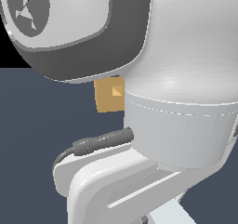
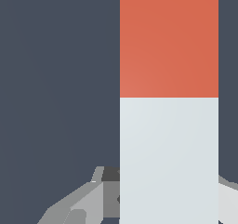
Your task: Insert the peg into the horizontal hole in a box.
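A dark slate-grey floor (image 1: 42, 125) fills the background. The arm's white body (image 1: 186, 79) hides most of the tan box (image 1: 108, 97), its hole (image 1: 117, 91) just showing. The peg (image 2: 168, 102), red-orange then white, sits between the gripper (image 2: 162, 195) fingers (image 2: 88, 200), which flank it closely; actual contact cannot be told.

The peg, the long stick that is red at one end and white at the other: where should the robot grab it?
Probably on the white part of the peg, squeezing its two flat long sides. That leaves the red end sticking out free to go into the hole in the box. In the wrist view a gripper finger shows on each side of that white part, though real contact can't be seen.
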Motion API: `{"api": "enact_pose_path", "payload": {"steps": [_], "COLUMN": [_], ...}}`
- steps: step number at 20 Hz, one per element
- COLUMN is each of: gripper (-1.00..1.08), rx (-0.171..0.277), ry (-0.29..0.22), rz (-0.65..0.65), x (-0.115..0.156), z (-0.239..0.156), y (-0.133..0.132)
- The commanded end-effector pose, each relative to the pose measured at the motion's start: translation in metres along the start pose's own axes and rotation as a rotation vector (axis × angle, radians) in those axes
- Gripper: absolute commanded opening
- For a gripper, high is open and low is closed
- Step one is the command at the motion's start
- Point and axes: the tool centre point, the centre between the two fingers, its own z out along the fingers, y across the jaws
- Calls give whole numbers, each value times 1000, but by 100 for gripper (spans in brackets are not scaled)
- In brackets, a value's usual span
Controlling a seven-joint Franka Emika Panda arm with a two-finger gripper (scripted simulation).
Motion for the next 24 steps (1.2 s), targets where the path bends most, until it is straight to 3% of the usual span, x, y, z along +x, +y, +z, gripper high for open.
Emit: {"api": "enact_pose_path", "payload": {"steps": [1, 7, 24], "gripper": [-100, -100, -100], "rx": [-3, -3, -4], "ry": [-2, -2, -2], "rz": [7, 39, 162], "x": [10, 49, 195], "z": [-5, -17, -62], "y": [4, 14, 69]}}
